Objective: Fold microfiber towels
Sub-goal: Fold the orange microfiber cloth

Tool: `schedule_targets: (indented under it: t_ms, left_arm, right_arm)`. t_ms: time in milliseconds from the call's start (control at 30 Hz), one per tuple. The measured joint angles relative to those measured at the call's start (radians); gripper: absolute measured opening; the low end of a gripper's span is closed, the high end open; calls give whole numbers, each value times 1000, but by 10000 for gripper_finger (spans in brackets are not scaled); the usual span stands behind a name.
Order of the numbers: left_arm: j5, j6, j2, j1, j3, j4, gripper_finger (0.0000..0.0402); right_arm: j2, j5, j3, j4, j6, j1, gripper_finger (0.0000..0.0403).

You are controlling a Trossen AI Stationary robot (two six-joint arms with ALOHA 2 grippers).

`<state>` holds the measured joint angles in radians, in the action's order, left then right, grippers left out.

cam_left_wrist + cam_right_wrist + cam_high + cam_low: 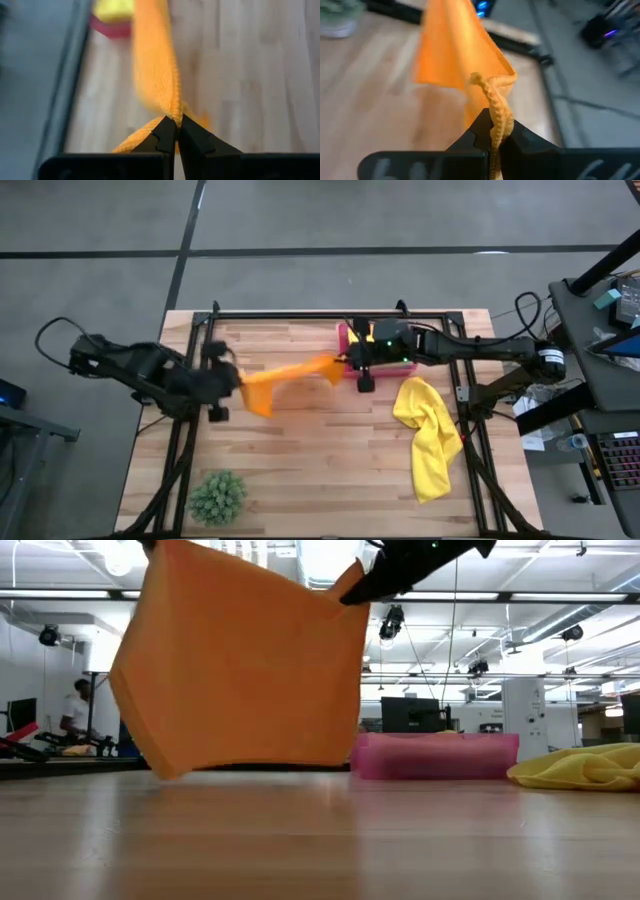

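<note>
- hanging in the air above the wooden table (pixel 320 460), an orange towel (pixel 285 380) is stretched between both arms, its lower edge just clear of the surface.
- the left gripper (pixel 176 131) is clenched on one corner.
- the right gripper (pixel 492 131) is clenched on the opposite corner, near the pink tray (pixel 435 755).
- a crumpled yellow towel (pixel 430 435) lies on the table's right side.
- a green plant ball (pixel 217 497) sits near the front left.

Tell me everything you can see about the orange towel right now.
The orange towel is a plain, soft, fuzzy-looking cloth with a stitched hem. It is held up off the wooden table, stretched between both hands: the left hand is shut on one edge and the right hand on the opposite one. Between them it hangs as a slightly sagging sheet, its lower edge just above the tabletop in the low view.
</note>
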<state>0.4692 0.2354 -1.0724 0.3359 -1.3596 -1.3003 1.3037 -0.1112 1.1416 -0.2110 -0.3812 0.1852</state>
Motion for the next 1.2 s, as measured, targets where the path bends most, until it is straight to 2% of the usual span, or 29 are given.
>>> schedule_targets:
  t_ms: [167, 367, 533, 667, 733, 900, 1000, 1200]
  left_arm:
    - [-141, 70, -145, 13, 68, 21, 0]
    - [-243, 125, -337, 52, 133, 145, 0]
    - [-293, 152, -476, 96, 134, 286, 0]
    - [-383, 155, -570, 135, 134, 418, 0]
    - [-386, 155, -614, 153, 134, 469, 0]
    - [-413, 155, -709, 175, 132, 535, 0]
    - [-433, 208, -742, 176, 123, 541, 0]
    - [-475, 230, -747, 176, 123, 545, 19]
  right_arm:
    - [16, -129, -3, -137, 79, -47, 8]
    - [46, -157, -65, -174, 158, -143, 9]
    - [65, -162, -127, -175, 233, -223, 9]
    - [76, -162, -165, -172, 322, -276, 9]
    - [83, -162, -182, -172, 361, -303, 9]
    - [101, -162, -210, -173, 438, -354, 9]
    - [112, -161, -213, -173, 467, -375, 18]
    - [113, -161, -212, -177, 511, -385, 72]
